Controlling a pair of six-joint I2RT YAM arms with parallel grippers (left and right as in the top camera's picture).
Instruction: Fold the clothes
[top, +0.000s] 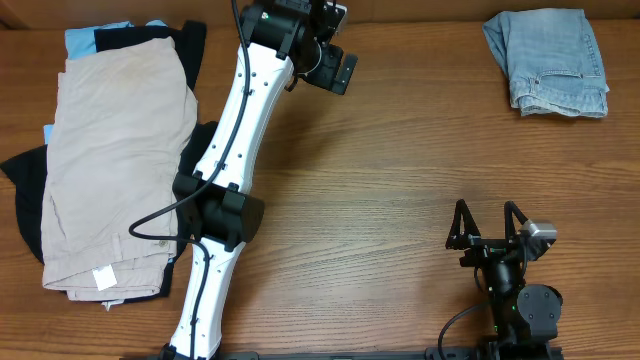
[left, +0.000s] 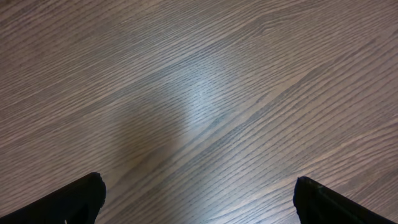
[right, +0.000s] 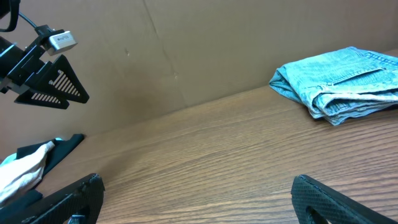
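Observation:
A pile of clothes lies at the table's left: beige shorts on top, black pieces and a sky-blue piece under them. Folded light-wash denim shorts lie at the far right corner, also in the right wrist view. My left gripper is open and empty over bare wood at the far middle, right of the pile; its fingertips show in the left wrist view. My right gripper is open and empty near the front right.
The wooden table fills the view. A brown cardboard wall stands behind it. My left arm stretches from the front edge along the pile's right side.

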